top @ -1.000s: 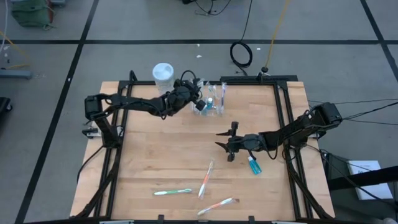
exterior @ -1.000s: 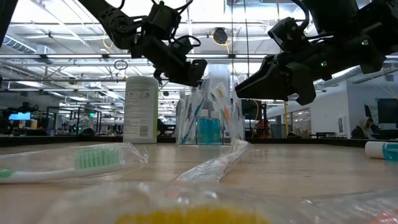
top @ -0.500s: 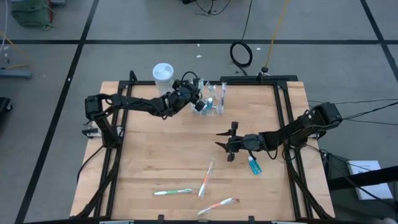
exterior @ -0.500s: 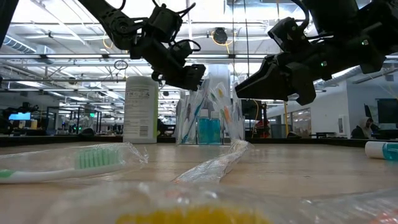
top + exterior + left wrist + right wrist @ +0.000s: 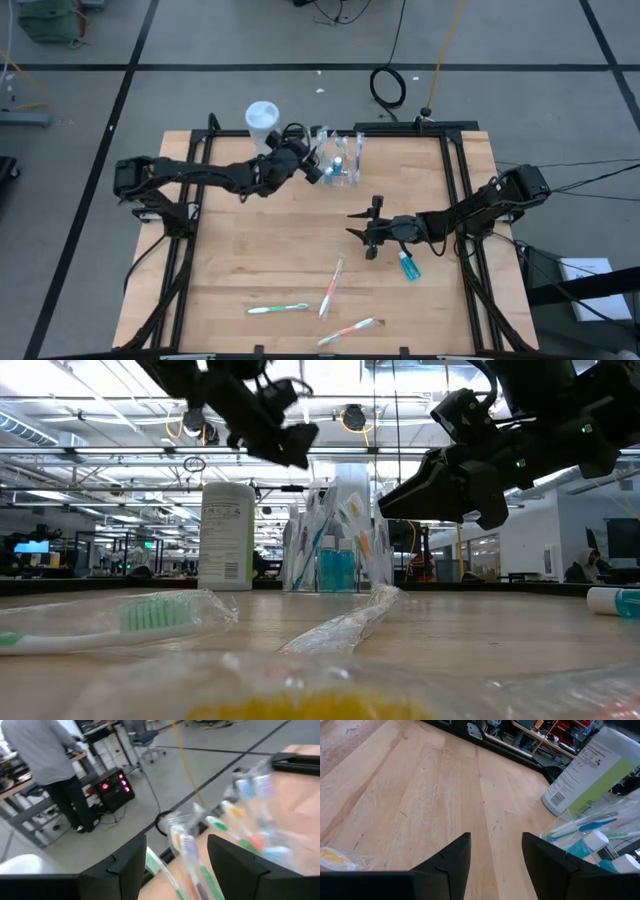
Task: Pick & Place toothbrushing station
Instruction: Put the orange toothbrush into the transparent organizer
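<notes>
Your left pincer (image 5: 314, 170) hangs released just beside the clear cup (image 5: 338, 170) of toothbrushes (blue tubes inside), which stands near the white canister (image 5: 262, 118) at the counter's (image 5: 250, 250) far edge. Your right pincer (image 5: 362, 228), also released and empty, hovers mid-counter, a toothpaste tube (image 5: 408, 264) close behind it.

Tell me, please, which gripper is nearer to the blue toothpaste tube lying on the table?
The right. The right gripper hangs open beside the toothpaste tube, which lies just under that arm. The left gripper, also open, is across the table by the clear cup of toothbrushes.
</notes>
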{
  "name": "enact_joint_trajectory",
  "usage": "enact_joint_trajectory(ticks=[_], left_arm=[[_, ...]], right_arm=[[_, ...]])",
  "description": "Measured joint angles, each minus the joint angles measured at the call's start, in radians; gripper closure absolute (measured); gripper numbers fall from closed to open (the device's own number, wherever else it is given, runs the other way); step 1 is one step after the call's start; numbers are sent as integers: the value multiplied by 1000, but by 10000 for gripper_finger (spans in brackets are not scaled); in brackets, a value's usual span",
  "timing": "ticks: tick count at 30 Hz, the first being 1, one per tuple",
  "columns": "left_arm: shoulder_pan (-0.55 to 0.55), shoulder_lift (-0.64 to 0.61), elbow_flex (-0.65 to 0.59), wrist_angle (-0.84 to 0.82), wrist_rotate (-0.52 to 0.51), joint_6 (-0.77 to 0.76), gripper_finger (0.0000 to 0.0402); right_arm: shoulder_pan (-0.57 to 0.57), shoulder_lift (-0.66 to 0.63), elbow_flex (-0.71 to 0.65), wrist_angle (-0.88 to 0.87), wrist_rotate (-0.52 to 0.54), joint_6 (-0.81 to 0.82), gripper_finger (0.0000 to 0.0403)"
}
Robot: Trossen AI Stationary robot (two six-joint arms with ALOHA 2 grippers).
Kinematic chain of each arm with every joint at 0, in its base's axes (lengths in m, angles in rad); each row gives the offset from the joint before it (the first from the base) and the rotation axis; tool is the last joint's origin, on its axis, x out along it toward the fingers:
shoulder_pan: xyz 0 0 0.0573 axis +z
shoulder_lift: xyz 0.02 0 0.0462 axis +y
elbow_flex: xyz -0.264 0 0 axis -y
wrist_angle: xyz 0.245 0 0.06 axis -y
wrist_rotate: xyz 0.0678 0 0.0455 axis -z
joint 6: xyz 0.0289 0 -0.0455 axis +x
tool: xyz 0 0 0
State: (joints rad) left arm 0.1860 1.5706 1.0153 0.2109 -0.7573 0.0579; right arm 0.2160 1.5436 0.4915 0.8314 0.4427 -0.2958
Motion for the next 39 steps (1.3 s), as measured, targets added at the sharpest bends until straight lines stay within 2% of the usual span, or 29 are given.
enact_joint_trajectory(ticks=[8,15,20,23,28,31,34,37,39], left_arm=[[-129,-152,0,-217,-2,0,183],[-227,-225,0,-405,-5,4,183],[-274,-262,-1,-465,-105,-85,183],[-288,-274,3,-449,-146,-74,183],[-302,-289,2,-451,-150,-77,183],[-302,-287,0,-459,-149,-90,183],[-303,-288,0,-462,-149,-94,183],[-303,-287,0,-473,-147,-94,183],[-303,-287,0,-470,-148,-98,183]], right_arm=[[0,0,0,0,0,0,232],[0,0,0,4,0,0,232],[0,0,1,27,-13,52,232],[-1,0,1,23,-139,-12,232],[-2,0,6,76,-561,-39,232],[-2,-1,53,27,-731,-12,232],[8,0,125,-148,-751,29,232],[12,32,212,-313,-667,-5,232],[10,67,246,-389,-653,-19,232]])
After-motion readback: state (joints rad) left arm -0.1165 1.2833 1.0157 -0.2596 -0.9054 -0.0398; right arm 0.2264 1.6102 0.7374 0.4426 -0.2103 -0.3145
